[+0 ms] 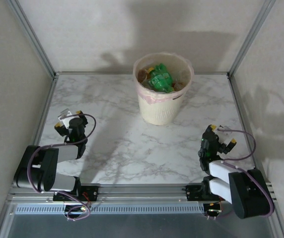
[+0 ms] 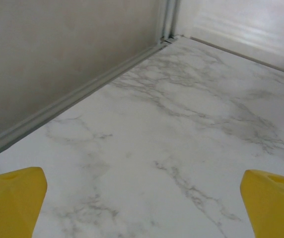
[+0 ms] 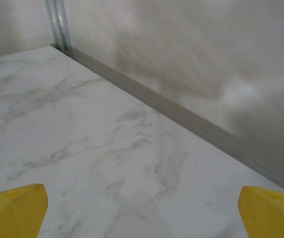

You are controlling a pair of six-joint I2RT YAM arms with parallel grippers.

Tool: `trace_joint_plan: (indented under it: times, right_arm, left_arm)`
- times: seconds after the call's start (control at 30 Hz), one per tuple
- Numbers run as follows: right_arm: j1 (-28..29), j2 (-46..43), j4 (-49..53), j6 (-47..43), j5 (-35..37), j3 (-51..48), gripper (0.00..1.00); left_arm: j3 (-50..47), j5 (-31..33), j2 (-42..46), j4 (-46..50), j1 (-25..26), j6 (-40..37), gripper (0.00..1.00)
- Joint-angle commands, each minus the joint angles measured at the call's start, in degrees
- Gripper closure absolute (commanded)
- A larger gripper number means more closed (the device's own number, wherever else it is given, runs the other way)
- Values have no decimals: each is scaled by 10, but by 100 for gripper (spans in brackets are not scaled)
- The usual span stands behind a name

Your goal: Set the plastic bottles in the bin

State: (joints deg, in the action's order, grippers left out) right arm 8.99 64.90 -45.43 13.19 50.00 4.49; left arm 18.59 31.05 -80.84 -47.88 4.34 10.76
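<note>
Item: plastic bottles (image 1: 159,79) – all I saw lay heaped inside bin (image 1: 163,111), axes jumbled | L gripper (image 1: 71,121) wide, empty, near-left of bin | R gripper (image 1: 223,135) wide, empty, near-right of bin, a bit nearer | I judged no pick left.

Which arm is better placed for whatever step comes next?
Neither clearly. The left pincer and right pincer both hang open and empty over the marble table, on opposite sides, short of the bin. The plastic bottles in view already lie inside it; right seems slightly nearer.
</note>
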Motion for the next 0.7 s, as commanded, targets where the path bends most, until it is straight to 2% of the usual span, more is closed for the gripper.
trace_joint_plan:
  times: [0.0, 0.07, 0.1, 0.13, 0.2, 0.3, 0.4, 0.47, 0.53, 0.57, 0.6, 0.63, 0.67]
  right_arm:
    - [-47, 56, -218, -83, -168, 6, 1]
    - [-64, 105, -252, -106, -217, 27, 1]
    - [-66, 123, -190, -110, -232, 68, 1]
    - [-73, 148, -169, -126, -270, 95, 1]
    - [-78, 177, -104, -139, -329, 150, 1]
    - [-78, 165, -103, -150, -374, 140, 1]
    - [-77, 135, -127, -100, -406, 111, 1]
    - [-71, 138, -135, -91, -402, 109, 1]
    - [-70, 164, -218, -109, -401, 91, 1]
    - [-79, 197, -238, -105, -422, 87, 1]
    - [-82, 242, -305, -110, -440, 83, 1]
    - [-82, 244, -322, -119, -458, 68, 1]
    - [-82, 234, -292, -114, -453, 72, 1]
  left_arm:
    - [30, -96, -26, -50, -6, -45, 1]
    - [48, -179, -40, -31, -21, -54, 1]
    - [59, -206, -48, -22, -24, -63, 1]
    - [65, -225, -53, -13, -24, -65, 1]
    - [57, -236, -52, -35, -23, -63, 1]
    - [14, -188, -14, -70, -23, -52, 1]
    - [-25, -125, 21, -101, -23, -35, 1]
    - [-50, -93, 40, -121, -21, -28, 1]
    - [-74, -51, 59, -150, -14, -23, 1]
    - [-87, -44, 63, -175, -12, -24, 1]
    - [-96, -54, 62, -195, -11, -23, 1]
    - [-92, -67, 58, -192, -12, -25, 1]
    - [-85, -93, 44, -198, -12, -26, 1]
